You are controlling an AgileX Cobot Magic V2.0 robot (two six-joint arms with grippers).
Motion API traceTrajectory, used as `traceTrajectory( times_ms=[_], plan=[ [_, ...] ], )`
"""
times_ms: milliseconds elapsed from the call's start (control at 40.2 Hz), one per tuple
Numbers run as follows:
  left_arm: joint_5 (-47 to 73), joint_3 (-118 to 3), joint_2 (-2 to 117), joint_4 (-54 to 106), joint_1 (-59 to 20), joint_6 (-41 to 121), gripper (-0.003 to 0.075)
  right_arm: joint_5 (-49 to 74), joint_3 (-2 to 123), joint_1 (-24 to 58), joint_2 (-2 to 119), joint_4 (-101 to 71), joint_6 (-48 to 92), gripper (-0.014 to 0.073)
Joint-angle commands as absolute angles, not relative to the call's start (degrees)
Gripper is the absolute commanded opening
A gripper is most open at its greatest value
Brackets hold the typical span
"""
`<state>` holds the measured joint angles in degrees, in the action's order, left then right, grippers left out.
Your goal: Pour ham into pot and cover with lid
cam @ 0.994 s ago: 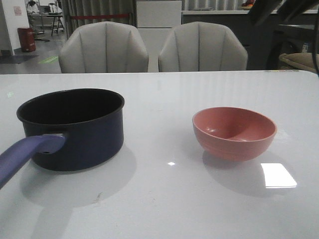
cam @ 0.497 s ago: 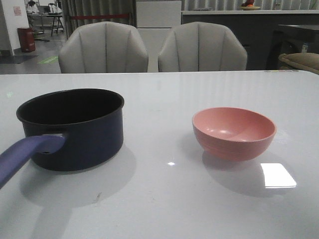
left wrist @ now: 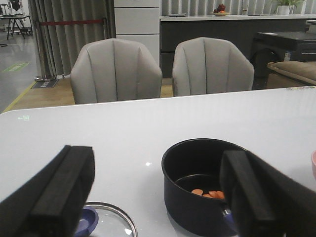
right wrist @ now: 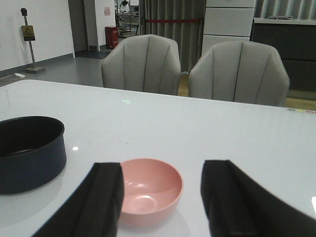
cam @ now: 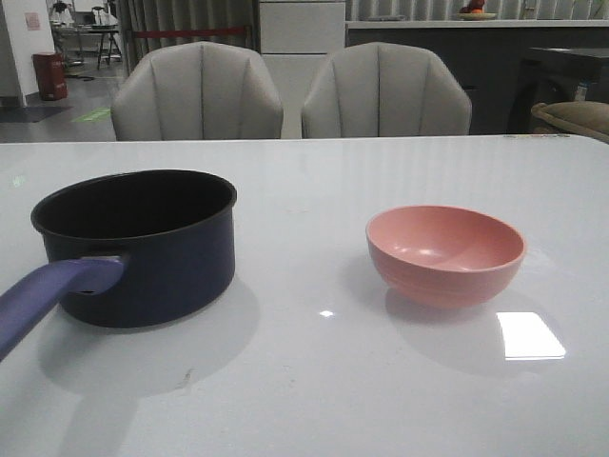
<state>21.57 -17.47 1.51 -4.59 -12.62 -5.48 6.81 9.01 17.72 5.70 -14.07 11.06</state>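
The dark navy pot with a purple-blue handle stands at the table's left. In the left wrist view the pot holds a few orange-pink ham slices on its black bottom. The glass lid with its blue knob lies flat on the table beside the pot, seen only in the left wrist view. My left gripper is open and empty, apart from both. My right gripper is open and empty, back from the pink bowl. No gripper shows in the front view.
The salmon-pink bowl stands empty at the table's right. Two grey chairs stand behind the far table edge. A bright light patch reflects on the white tabletop near the bowl.
A dark arm part at the top right of the front view has left the picture, and its shadow has lifted from the bowl. The pot and bowl have stayed put.
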Motion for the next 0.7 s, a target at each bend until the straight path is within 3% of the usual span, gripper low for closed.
traceTrajectory(
  times_ms=[0,124,273,671],
  plan=[
    [16.97,-18.97,2.09,-4.62,-13.02,-5.57,0.0565,2.67,8.96,17.71,5.57,-14.25,11.7,0.0466],
    [16.97,-18.97,2.09,-4.62,-13.02,-5.57,0.0565,4.03,8.27,17.71,5.57,-14.25,11.7,0.0386],
    [16.97,-18.97,2.09,-4.62,-13.02,-5.57,0.0565,3.85,8.27,17.71,5.57,-14.25,11.7,0.0126],
    [19.81,-19.48,3.5,-4.75,-13.02,-5.57,0.0565,4.0,8.27,17.71,5.57,-14.19,11.7,0.0151]
  ],
)
